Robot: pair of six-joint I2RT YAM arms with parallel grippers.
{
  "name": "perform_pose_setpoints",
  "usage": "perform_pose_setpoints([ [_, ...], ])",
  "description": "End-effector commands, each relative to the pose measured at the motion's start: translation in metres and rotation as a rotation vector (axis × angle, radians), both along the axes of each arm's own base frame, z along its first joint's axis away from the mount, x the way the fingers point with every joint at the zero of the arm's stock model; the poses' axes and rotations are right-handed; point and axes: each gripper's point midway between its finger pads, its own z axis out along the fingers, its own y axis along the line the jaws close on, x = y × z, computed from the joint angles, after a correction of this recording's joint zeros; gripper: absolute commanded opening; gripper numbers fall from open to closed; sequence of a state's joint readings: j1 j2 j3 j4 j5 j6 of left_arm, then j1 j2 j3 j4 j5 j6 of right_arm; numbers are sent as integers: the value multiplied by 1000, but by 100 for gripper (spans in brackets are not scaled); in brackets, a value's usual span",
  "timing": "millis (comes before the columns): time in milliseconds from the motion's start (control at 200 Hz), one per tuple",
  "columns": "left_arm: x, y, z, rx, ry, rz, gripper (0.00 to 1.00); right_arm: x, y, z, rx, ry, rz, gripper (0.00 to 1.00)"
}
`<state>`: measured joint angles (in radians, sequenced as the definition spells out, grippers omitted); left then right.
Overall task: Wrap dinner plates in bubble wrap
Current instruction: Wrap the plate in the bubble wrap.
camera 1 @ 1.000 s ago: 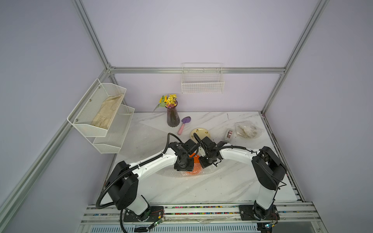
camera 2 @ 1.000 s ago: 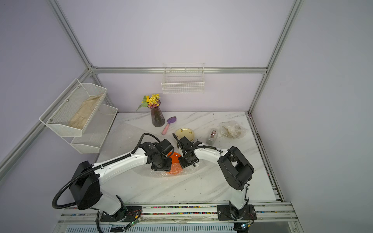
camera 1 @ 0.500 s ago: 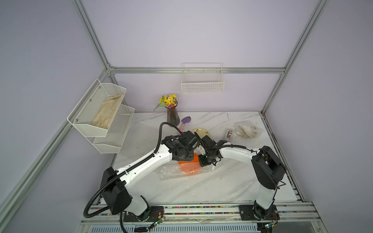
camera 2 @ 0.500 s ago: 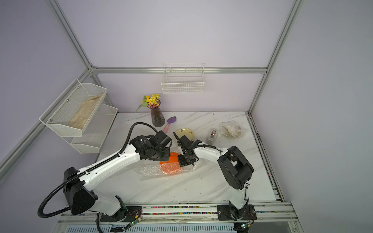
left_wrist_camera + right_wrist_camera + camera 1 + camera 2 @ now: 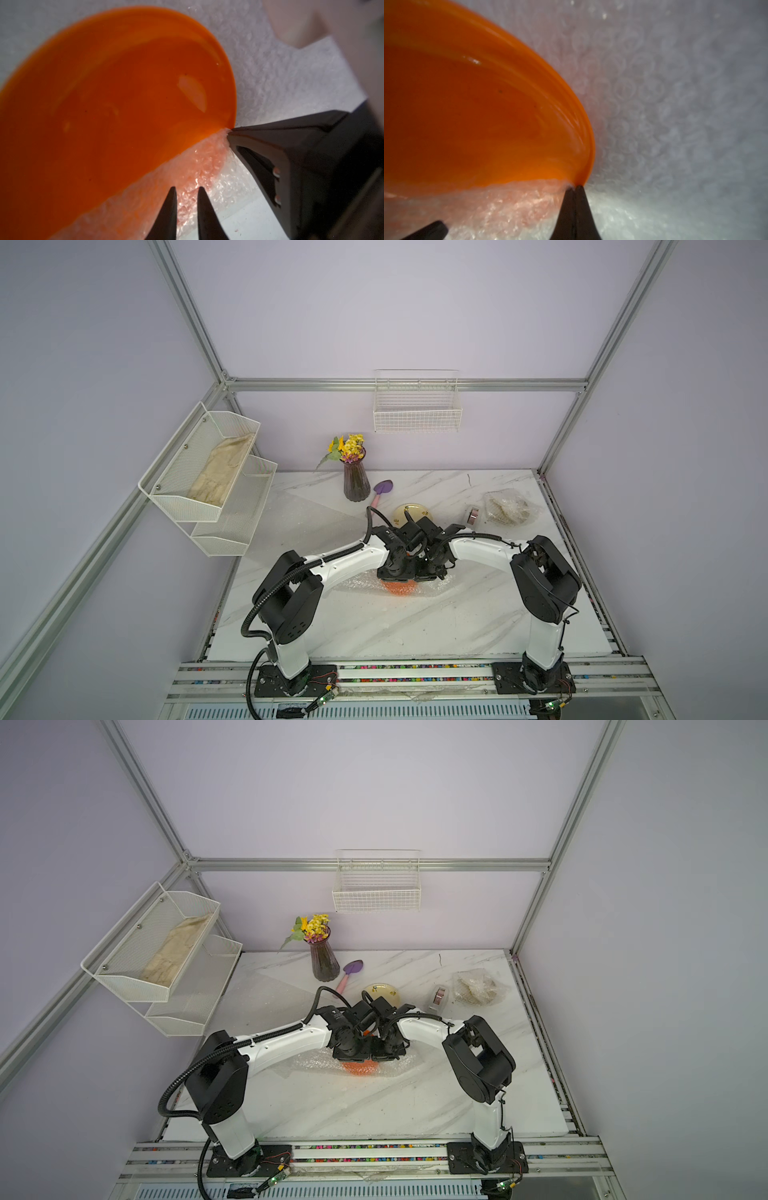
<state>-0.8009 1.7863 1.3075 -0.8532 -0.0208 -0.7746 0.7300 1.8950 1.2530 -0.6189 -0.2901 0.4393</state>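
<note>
- The orange plate (image 5: 116, 93) lies on a sheet of bubble wrap (image 5: 270, 72) about the middle of the bench (image 5: 374, 626). The wrap spreads past its rim, leaving material to fold over.
- One edge of the sheet is turned up over the rim. The orange shows pink through that flap in both wrist views, while most of the plate's face is bare.
- The right end effector (image 5: 574, 188) is clenched, its tips together on the flap's edge right at the rim. It seems to pin the fold so the springy plastic cannot flop back.
- The left end effector (image 5: 185, 192) hangs over the same flap, just beside the right one, with a narrow gap between its tips. Nothing is clearly caught there, and I cannot tell whether it touches the wrap. It looks placed to take a second hold along the fold.
- Toward the far edge sits the yellow plate (image 5: 411, 512), unwrapped, with the tape dispenser (image 5: 473, 514) near it, presumably kept for sealing.
- Near the far right corner lies a wrapped bundle (image 5: 509, 508), probably a finished plate.
- A spare sheet (image 5: 299, 514) lies flat toward the left edge, likely for the next plate.
</note>
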Motion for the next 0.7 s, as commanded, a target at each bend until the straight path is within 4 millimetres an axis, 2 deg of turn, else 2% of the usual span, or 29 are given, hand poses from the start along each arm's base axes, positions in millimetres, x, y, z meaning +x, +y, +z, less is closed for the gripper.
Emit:
perform_pose_setpoints([
  [0, -9, 31, -46, 95, 101, 28, 18, 5, 0, 5, -34, -29, -42, 0],
  [140, -19, 42, -62, 116, 134, 38, 17, 8, 4, 15, -5, -44, -40, 0],
  [250, -21, 49, -65, 119, 136, 48, 17, 6, 10, 23, 39, -37, -28, 0],
  [320, -20, 52, -58, 108, 121, 58, 17, 6, 9, 29, 47, -42, -31, 0],
  [435, -16, 57, -35, 64, 60, 87, 17, 10, 6, 36, 49, -66, -44, 0],
  [535, -12, 55, -31, 31, 43, 87, 18, 14, 6, 32, 40, -66, -40, 0],
  [695, -12, 51, -51, 39, 105, 68, 18, 17, 5, 20, 16, -50, -43, 0],
])
